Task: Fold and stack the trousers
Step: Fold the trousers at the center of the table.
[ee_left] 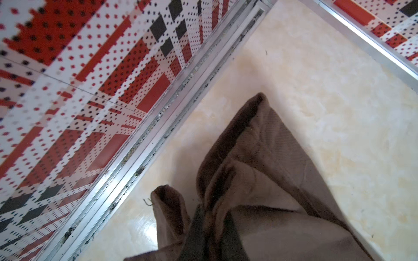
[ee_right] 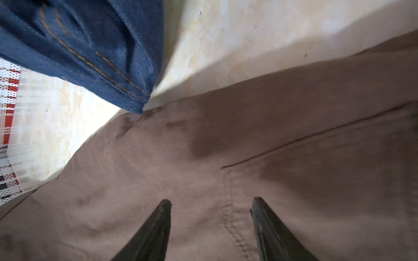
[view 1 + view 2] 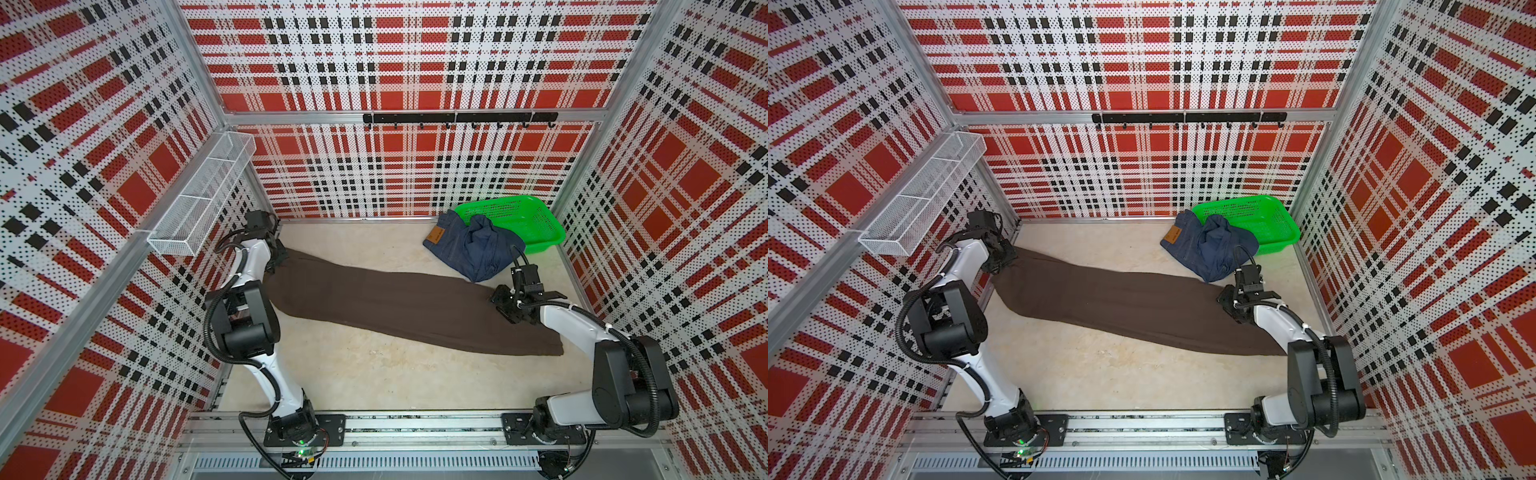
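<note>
A wire shelf point(image 3: 203, 195) hangs on the left wall, and just below its near end the left gripper point(image 1: 212, 223) is raised over the far left corner of the table point(image 3: 374, 374). Its fingers point(image 1: 196, 226) are pressed together on a bunched fold at one end of the brown trousers point(image 3: 395, 307), which rises off the surface there and shows a paler inner side. From that pinched end the brown trousers stretch flat and long across the table, slanting from the far left toward the near right, where the wide end lies square by the right arm. To the right at the back, the denim trousers point(image 3: 469, 249) lie in a crumpled heap with the tan patch facing up. Their near corner reaches the far edge of the brown cloth, and their far side drapes over the rim of the green basket point(image 3: 536, 220). The right gripper point(image 2: 211, 202) hovers over the right part of the brown trousers beside a stitched seam, jaws spread apart and holding nothing. Whether its tips touch the cloth cannot be told.
</note>
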{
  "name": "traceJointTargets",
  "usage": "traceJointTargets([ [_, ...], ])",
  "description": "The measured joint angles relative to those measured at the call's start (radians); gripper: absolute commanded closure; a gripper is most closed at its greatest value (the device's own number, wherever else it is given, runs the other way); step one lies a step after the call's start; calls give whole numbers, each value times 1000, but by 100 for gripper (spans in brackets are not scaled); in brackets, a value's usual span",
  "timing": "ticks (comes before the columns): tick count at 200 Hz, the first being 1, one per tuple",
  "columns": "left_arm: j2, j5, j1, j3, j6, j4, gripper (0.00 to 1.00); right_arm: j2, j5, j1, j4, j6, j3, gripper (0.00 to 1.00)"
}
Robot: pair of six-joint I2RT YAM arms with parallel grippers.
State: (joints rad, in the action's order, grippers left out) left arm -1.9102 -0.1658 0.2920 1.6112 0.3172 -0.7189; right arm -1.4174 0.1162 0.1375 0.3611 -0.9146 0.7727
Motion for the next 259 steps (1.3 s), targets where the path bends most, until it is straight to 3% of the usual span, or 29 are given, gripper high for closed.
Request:
traceJointTargets([
  [41, 0, 25, -66, 0, 1, -1, 100, -9, -2, 10, 2, 0, 0, 43],
  [86, 50, 37, -232, -45, 45, -19, 100, -41, -4, 20, 0, -3, 0, 43],
  [178, 217, 64, -614, -306, 330, 21, 100, -44, -4, 26, -2, -6, 0, 43],
  [259, 234, 22, -852, -333, 517, 134, 100, -44, -1, 31, -12, -8, -8, 43],
])
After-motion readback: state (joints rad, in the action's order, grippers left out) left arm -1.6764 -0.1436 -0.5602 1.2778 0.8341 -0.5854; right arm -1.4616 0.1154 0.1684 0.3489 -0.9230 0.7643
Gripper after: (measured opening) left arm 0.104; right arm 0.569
